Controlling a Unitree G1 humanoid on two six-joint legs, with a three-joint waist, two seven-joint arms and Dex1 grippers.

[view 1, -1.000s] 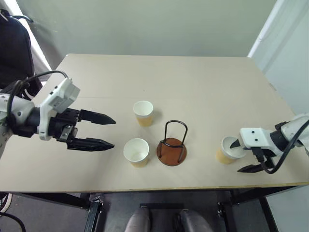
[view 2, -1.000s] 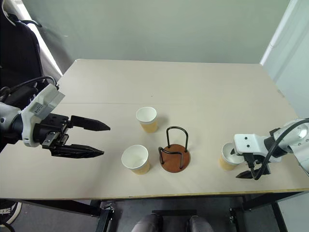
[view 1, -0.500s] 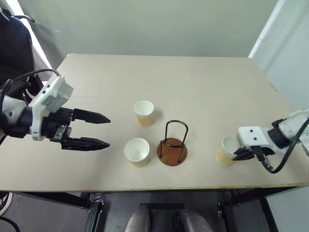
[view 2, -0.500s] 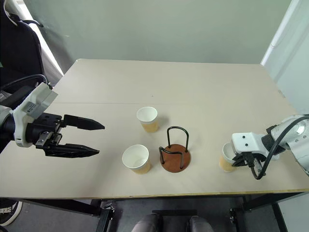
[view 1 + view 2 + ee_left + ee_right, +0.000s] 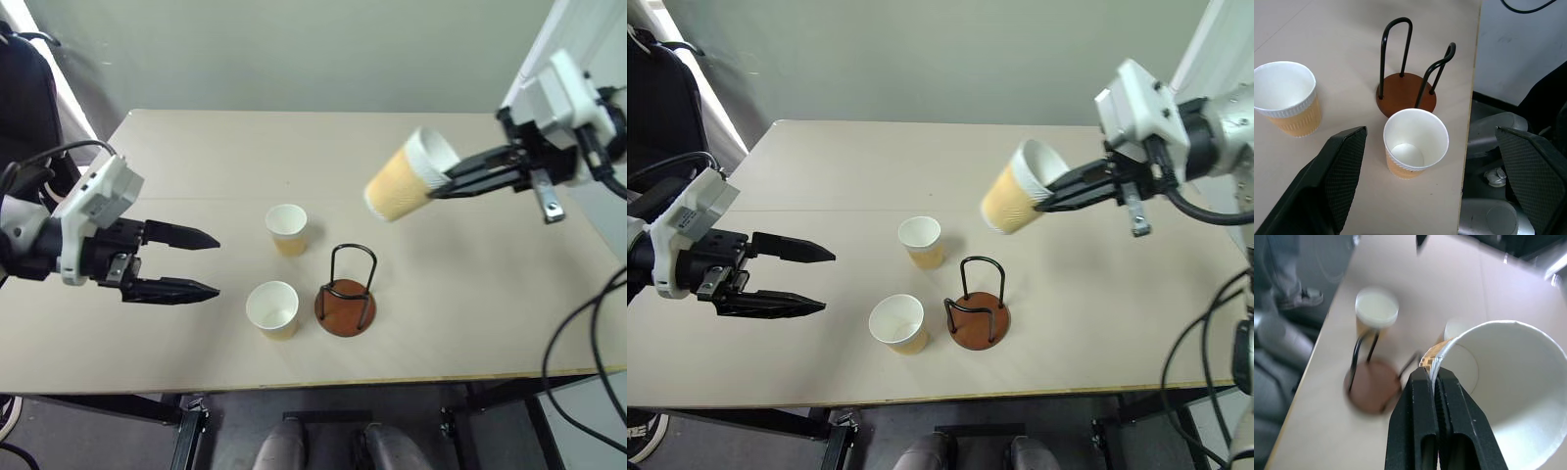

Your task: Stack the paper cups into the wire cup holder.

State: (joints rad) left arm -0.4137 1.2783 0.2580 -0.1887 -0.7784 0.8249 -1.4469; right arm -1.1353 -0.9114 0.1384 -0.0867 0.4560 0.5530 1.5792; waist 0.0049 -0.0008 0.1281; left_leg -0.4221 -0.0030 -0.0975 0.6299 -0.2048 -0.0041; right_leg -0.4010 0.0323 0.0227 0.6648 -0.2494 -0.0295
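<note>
Lifted since a second ago, my right gripper (image 5: 453, 180) has carried one cup (image 5: 404, 176) from the table's right edge up into the upper right of the frame, well above the tabletop. Its fingers are pinched tight on the cup's rim wall, one inside and one outside. That cup lies tilted almost on its side, long axis running from lower left to upper right, mouth toward my right gripper and base toward the middle of the table.

Below lies a plain beige table (image 5: 196, 147), with a grey-green wall behind it and a pale panel at the upper right. A dark chair (image 5: 29, 98) is cut off at the upper left edge.

My left gripper (image 5: 196, 262) hovers at middle left, fingers spread wide, holding nothing.

Two more cups stand upright, mouths up: one (image 5: 286, 229) at the centre, another (image 5: 272, 308) just below it. A wire cup holder (image 5: 346, 292) stands just right of the lower cup, its loops upright, nothing in it. In the right wrist view the table behind the held cup is blurred.
</note>
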